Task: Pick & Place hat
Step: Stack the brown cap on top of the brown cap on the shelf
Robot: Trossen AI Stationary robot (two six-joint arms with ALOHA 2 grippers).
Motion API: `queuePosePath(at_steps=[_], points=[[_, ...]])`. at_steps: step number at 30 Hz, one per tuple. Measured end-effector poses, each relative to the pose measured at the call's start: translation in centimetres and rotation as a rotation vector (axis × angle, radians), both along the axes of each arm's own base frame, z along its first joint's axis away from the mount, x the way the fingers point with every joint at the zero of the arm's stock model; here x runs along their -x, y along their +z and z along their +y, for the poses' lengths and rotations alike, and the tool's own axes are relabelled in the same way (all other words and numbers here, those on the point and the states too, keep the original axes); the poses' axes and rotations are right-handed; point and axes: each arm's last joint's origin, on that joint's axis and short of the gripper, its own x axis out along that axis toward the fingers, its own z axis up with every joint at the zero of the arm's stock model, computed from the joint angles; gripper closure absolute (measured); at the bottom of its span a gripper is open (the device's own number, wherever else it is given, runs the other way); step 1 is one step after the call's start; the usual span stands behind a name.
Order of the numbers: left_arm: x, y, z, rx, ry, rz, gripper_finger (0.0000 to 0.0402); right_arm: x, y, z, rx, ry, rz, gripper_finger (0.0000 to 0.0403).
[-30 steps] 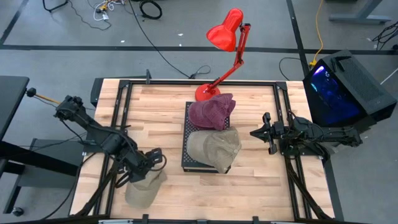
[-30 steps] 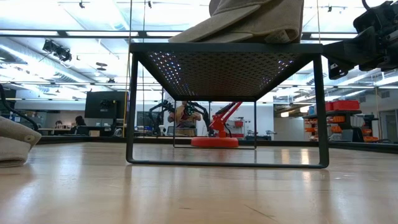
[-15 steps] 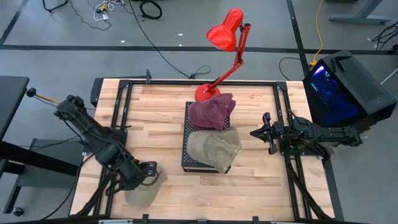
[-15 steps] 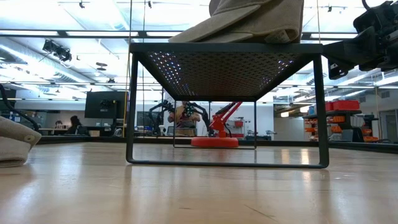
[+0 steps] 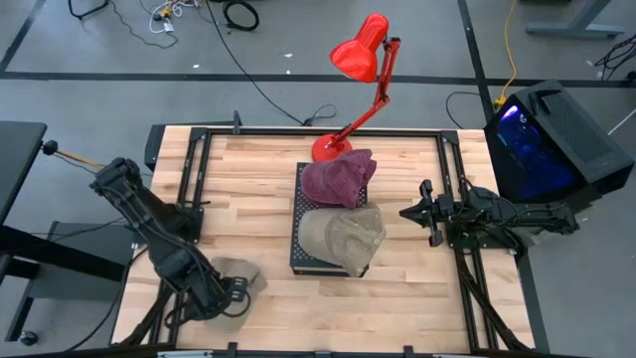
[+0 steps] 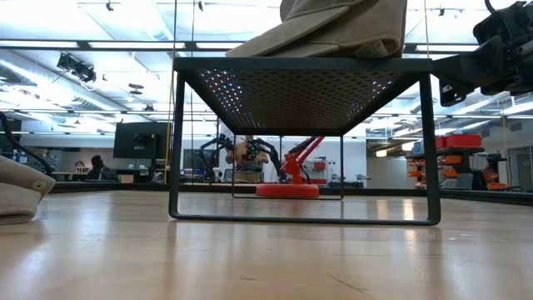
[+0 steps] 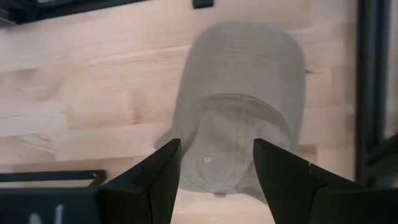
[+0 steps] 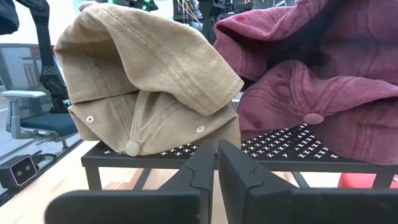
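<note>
Since a second ago the left arm has swung back toward the table's near-left corner, and the left gripper (image 5: 231,294) now sits over the middle of the loose tan hat (image 5: 237,272) rather than at its far side. Its fingers (image 7: 155,180) are about half open with nothing between them, straddling the crown from above in the left wrist view. That hat (image 7: 239,112) lies flat on the table (image 5: 248,189), well apart from the rack (image 5: 295,244).

On the rack two more hats rest side by side: a tan one (image 5: 343,237) nearer the front and a maroon one (image 5: 340,179) behind it, toward the red lamp (image 5: 360,60). The right gripper (image 5: 417,212) waits just beside the rack's right edge with its fingers pressed together, holding nothing.

Judging by the folds, the hat is light, soft cloth that will sag and crumple under a pinch; only the brim looks stiff. A pinch on the crown's bunched fabric near the top button, or across the brim's edge, seems the surest hold.
</note>
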Motion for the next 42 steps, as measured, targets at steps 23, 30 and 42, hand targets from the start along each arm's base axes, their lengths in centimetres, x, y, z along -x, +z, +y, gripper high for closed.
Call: queuePosePath(at_steps=[23, 30, 42], points=[[-1.0, -1.8, -1.6, 0.077, 0.021, -0.056, 0.0195, 0.0, 0.0, 0.0, 0.000, 0.000, 0.000, 0.0376], [-0.4, -4.4, -0.9, 0.017, 0.025, -0.002, 0.0195, 0.0, 0.0, 0.0, 0.000, 0.000, 0.000, 0.0376], [0.6, -7.8, 0.2, -0.055, 0.016, 0.058, 0.0195, 0.0, 0.0, 0.0, 0.000, 0.000, 0.000, 0.0376]])
